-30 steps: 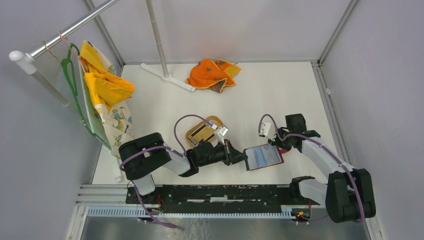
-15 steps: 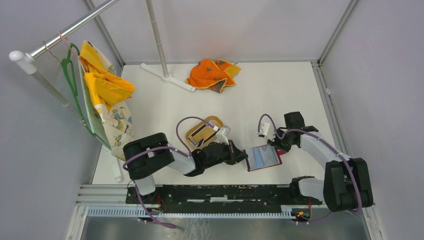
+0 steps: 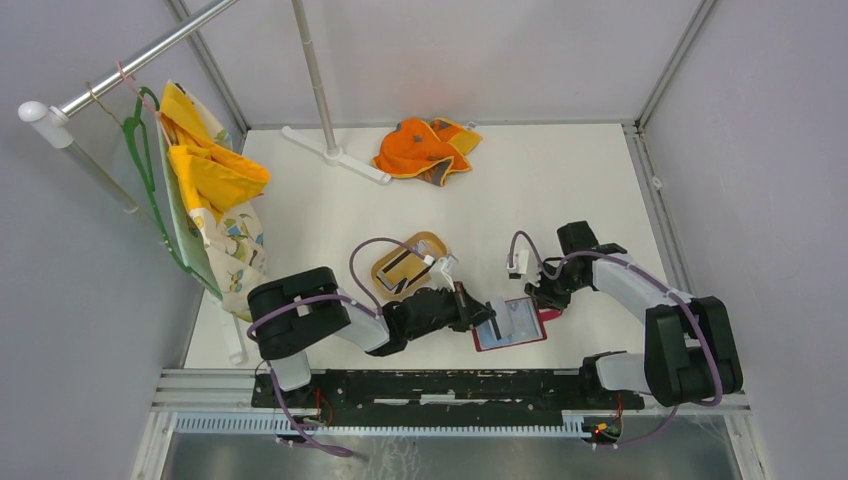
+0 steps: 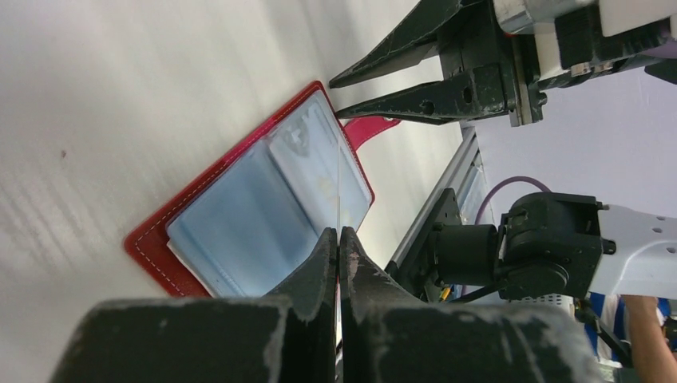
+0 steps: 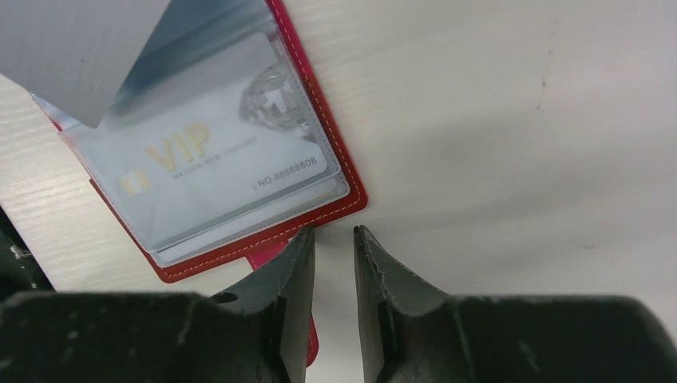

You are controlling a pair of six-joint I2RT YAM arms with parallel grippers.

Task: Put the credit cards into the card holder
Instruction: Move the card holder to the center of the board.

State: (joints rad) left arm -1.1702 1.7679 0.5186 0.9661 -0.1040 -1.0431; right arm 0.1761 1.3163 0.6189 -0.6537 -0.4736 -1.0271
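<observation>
The card holder [image 4: 152,243] is lying open and flat on the bench [image 3: 560,190], near the front edge and between the 2 arms, red cover down and pale clear sleeves facing up. From the right wrist cam I can read a silver VIP card [image 5: 207,167] already sitting inside 1 of the sleeves. A plain grey card [image 5: 80,56] hangs over the far corner of the holder in that same view, tilted, with its lower corner over the sleeves; I can't tell whether it's actually in a pocket.

My left end effector [image 4: 338,233] is pinched fully closed on that grey card. On its own cam I only get the card edge-on, a thin line running from the fingers out over the holder's sleeves.

The right end effector [image 5: 334,231] is moving at the holder's edge by the snap tab [image 4: 371,128]. Its fingers are a little way apart with bare bench showing between them, so it isn't gripping anything. The left finger sits over the tab; whether it's pressing on it I can't say.

Further out, just behind the left arm, there's a tan oval tray [image 3: 430,243] with something dark and white in it that's too small to make out. At the back of the bench are an orange cloth [image 3: 425,147] and a white stand [image 3: 335,152], and off to the left a yellow garment [image 3: 210,170] hangs from a rail.
</observation>
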